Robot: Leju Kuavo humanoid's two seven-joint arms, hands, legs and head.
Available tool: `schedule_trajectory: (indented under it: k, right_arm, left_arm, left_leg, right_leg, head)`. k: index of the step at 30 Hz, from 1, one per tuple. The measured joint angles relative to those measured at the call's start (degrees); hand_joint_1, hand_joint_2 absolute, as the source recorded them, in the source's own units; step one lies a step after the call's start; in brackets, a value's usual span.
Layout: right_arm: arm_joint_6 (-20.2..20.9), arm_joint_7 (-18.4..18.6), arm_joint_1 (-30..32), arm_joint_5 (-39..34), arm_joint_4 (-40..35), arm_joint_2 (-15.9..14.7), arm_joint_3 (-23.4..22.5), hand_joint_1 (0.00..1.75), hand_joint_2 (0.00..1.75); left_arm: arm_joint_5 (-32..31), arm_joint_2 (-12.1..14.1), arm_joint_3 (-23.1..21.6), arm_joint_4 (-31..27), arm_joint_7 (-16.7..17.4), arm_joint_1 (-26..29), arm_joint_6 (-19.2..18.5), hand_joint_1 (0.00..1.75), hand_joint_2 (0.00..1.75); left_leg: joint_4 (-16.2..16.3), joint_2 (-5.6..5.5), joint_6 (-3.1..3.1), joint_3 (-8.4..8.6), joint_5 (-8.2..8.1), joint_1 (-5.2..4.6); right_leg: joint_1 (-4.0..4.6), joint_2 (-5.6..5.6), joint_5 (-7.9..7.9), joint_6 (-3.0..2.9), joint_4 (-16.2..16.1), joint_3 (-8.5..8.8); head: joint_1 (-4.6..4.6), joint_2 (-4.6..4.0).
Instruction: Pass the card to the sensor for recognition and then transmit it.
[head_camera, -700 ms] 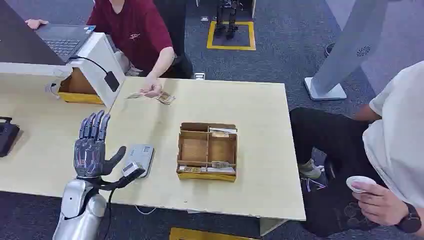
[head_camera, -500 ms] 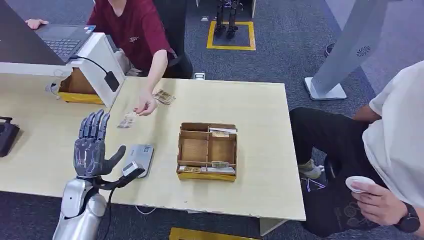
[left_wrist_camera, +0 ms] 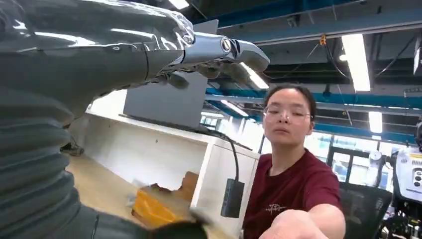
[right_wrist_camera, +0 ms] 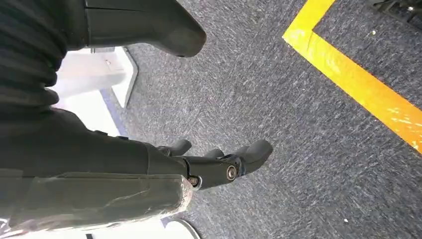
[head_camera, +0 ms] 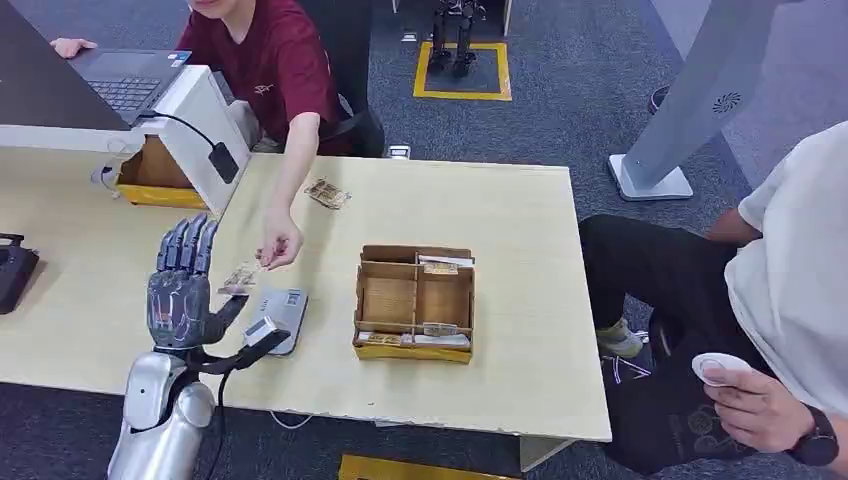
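My left hand [head_camera: 183, 290] stands upright over the table's near left part, fingers spread, holding nothing. A person in a red shirt reaches across, and their hand [head_camera: 279, 245] holds a small patterned card [head_camera: 240, 278] right beside my thumb; I cannot tell whether card and thumb touch. The grey flat sensor [head_camera: 281, 311] lies on the table just right of my hand. More cards [head_camera: 328, 193] lie at the far side. In the left wrist view my fingers [left_wrist_camera: 219, 50] are stretched out and the person's hand [left_wrist_camera: 293, 226] comes in blurred. My right hand [right_wrist_camera: 219, 162] hangs over grey carpet, holding nothing.
A wooden compartment box [head_camera: 415, 302] sits mid-table. At the far left stand a white stand [head_camera: 205, 120], a cardboard box [head_camera: 155, 172] and a laptop [head_camera: 120, 85]. A black device [head_camera: 14, 270] lies at the left edge. A seated person in white [head_camera: 790, 300] is at the right.
The person's hand has carried a card from the far pile down and across to beside my left thumb. My left hand has barely moved.
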Motion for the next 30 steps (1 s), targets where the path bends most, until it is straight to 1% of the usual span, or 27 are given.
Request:
schedule_trajectory:
  k: [13, 20, 22, 23, 24, 25, 26, 27, 28, 29, 30]
  right_arm:
    - [0.0, 0.0, -0.01, 0.2, 0.0, 0.0, -0.07, 0.0, 1.75]
    - [0.02, -0.13, -0.01, 0.37, 0.0, 0.0, -0.15, 0.0, 1.75]
    - [0.02, -0.18, -0.01, 0.46, 0.0, 0.0, -0.44, 0.0, 1.75]
    - [0.0, -0.18, -0.01, 0.52, 0.0, 0.0, -0.63, 0.0, 1.75]
    - [-0.02, -0.17, -0.03, 0.55, 0.0, 0.0, -0.83, 0.0, 1.75]
    - [-0.04, -0.17, -0.03, 0.63, 0.0, 0.02, -0.98, 0.0, 1.75]
    - [-0.09, -0.17, -0.03, 0.68, 0.0, 0.02, -1.12, 0.0, 1.75]
    - [-0.24, -0.17, -0.03, 0.64, 0.0, 0.04, -1.31, 0.0, 1.75]
    - [-0.33, -0.17, -0.02, 0.44, 0.0, 0.07, -1.51, 0.0, 1.75]
    - [-0.39, -0.17, 0.0, 0.33, 0.0, 0.07, -1.68, 0.0, 1.75]
    - [-0.46, -0.17, 0.01, 0.31, 0.0, 0.07, -1.84, 0.0, 1.75]
  left_arm:
    - [2.08, 0.31, -0.66, 0.17, -0.55, 0.01, 0.0, 1.75, 1.75]
    - [3.02, 0.63, -0.85, 0.2, -1.88, 0.02, 0.0, 1.75, 1.75]
    - [5.65, 0.68, -0.94, 0.41, -3.12, 0.03, 0.0, 1.75, 1.75]
    - [7.61, 0.66, -0.94, 0.52, -3.18, 0.04, -0.11, 1.75, 1.75]
    - [10.88, 0.68, -1.27, 0.81, -2.03, 0.01, -0.46, 1.75, 1.75]
    - [14.47, 0.85, -2.21, 1.25, -0.58, -0.15, -1.36, 1.75, 1.75]
    - [17.9, 1.2, -3.5, 1.71, 1.06, -0.33, -3.16, 1.75, 1.75]
    - [22.16, 1.62, -4.91, 2.05, 3.22, -0.5, -6.88, 1.75, 1.75]
    - [25.63, 1.92, -5.93, 2.27, 4.35, -0.74, -10.77, 1.75, 1.75]
    - [27.42, 2.3, -6.76, 2.4, 4.96, -0.86, -13.43, 1.75, 1.75]
    - [28.07, 2.56, -7.52, 2.49, 5.16, -0.94, -14.43, 1.75, 1.75]
  left_leg:
    - [0.0, 0.0, 0.0, -0.01, 0.0, 0.0]
    - [0.0, 0.0, 0.0, -0.01, 0.0, 0.0]
    - [0.0, 0.0, 0.0, -0.01, 0.0, 0.0]
    - [0.0, 0.0, 0.0, -0.01, 0.0, 0.0]
    - [0.0, 0.0, 0.0, -0.01, 0.0, 0.0]
    - [0.0, -0.01, 0.0, -0.01, 0.0, -0.01]
    - [0.0, -0.01, 0.0, -0.01, 0.0, 0.0]
    - [0.0, -0.01, 0.0, -0.01, 0.0, 0.0]
    - [0.0, -0.01, 0.0, -0.03, 0.0, 0.01]
    - [0.0, 0.0, 0.0, -0.02, 0.0, 0.01]
    - [0.0, 0.0, -0.01, -0.02, 0.0, 0.01]
  right_leg:
    - [0.0, 0.0, 0.0, 0.0, 0.0, 0.0]
    - [0.0, 0.0, 0.0, 0.0, 0.0, 0.0]
    - [0.0, 0.0, 0.0, 0.0, 0.0, -0.01]
    - [0.0, 0.0, 0.0, 0.0, 0.0, -0.02]
    - [0.0, 0.0, 0.0, 0.0, 0.0, -0.03]
    - [0.0, 0.0, 0.0, 0.0, 0.0, -0.03]
    - [0.0, -0.01, 0.0, 0.0, 0.0, -0.03]
    - [0.0, -0.01, 0.0, 0.0, 0.0, -0.03]
    - [0.0, -0.01, 0.0, 0.0, 0.0, -0.03]
    - [0.0, -0.01, 0.0, 0.0, 0.0, -0.03]
    - [0.0, 0.02, 0.0, 0.0, 0.0, -0.03]
  head:
    - [0.0, 0.0]
    - [0.0, 0.0]
    - [0.0, 0.0]
    - [0.02, 0.0]
    - [0.0, 0.0]
    - [0.0, 0.0]
    - [0.0, 0.0]
    - [0.0, 0.0]
    - [0.0, 0.0]
    - [0.0, 0.0]
    - [0.0, 0.0]
